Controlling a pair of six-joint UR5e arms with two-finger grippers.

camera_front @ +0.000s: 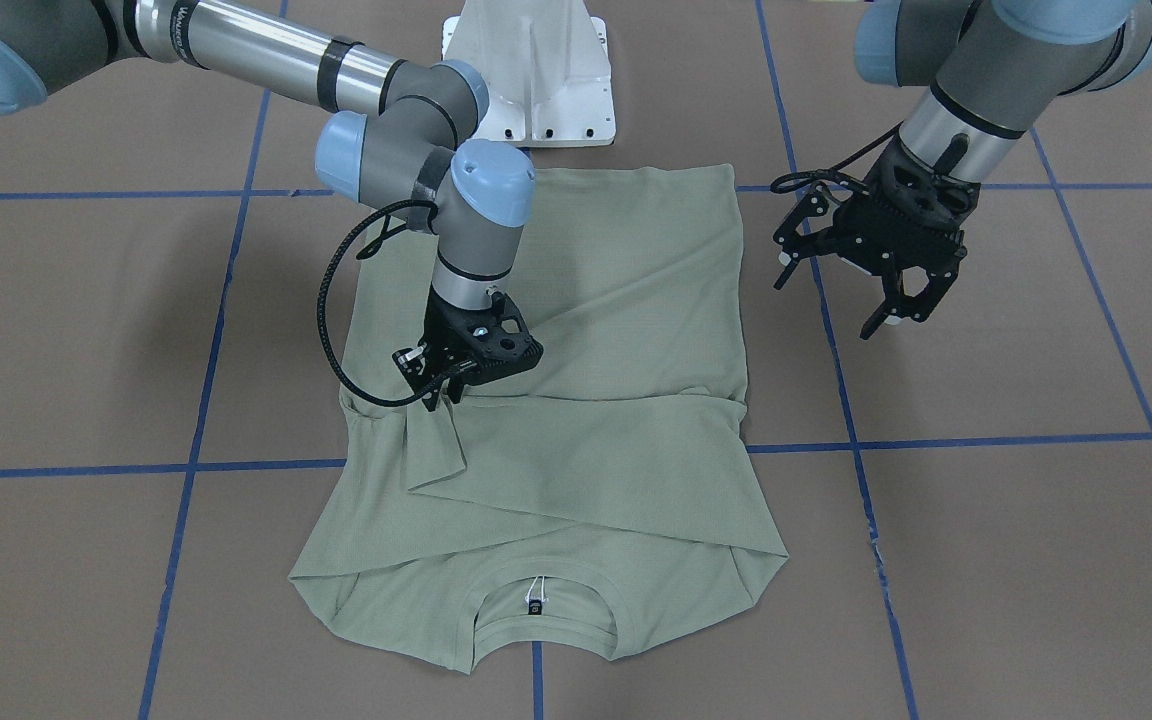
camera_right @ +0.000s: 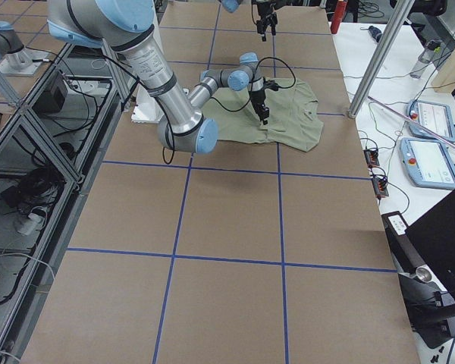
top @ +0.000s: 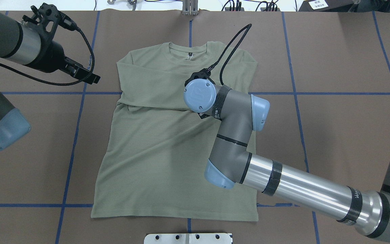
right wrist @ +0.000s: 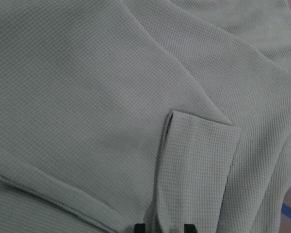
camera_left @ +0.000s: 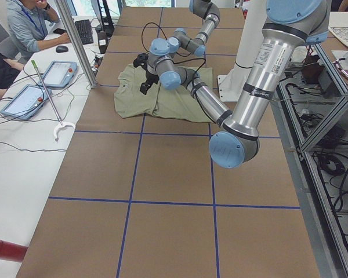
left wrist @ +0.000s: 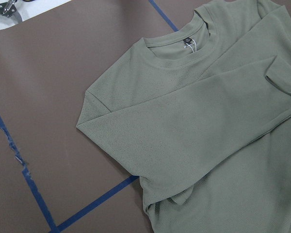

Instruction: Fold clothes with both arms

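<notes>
The pale green long-sleeved shirt (camera_front: 596, 300) lies flat on the brown table, with its neckline and dark label (camera_front: 534, 605) away from the robot. Both sleeves are folded across the chest. My right gripper (camera_front: 444, 392) points down onto the shirt and is closing on a sleeve cuff (right wrist: 196, 160). In the right wrist view the cuff runs between its two fingertips (right wrist: 140, 226). The overhead view hides this gripper under its own wrist joint (top: 200, 95). My left gripper (camera_front: 831, 300) hangs open and empty above bare table, beside the shirt's edge. The left wrist view shows the collar (left wrist: 184, 43) and the folded sleeve.
The white pedestal base (camera_front: 536, 80) stands at the shirt's hem end. Blue tape lines (camera_front: 196, 465) grid the brown table. In the exterior left view a seated person (camera_left: 29, 26), tablets (camera_left: 58, 72) and a metal pole (camera_left: 75, 40) occupy the far side bench.
</notes>
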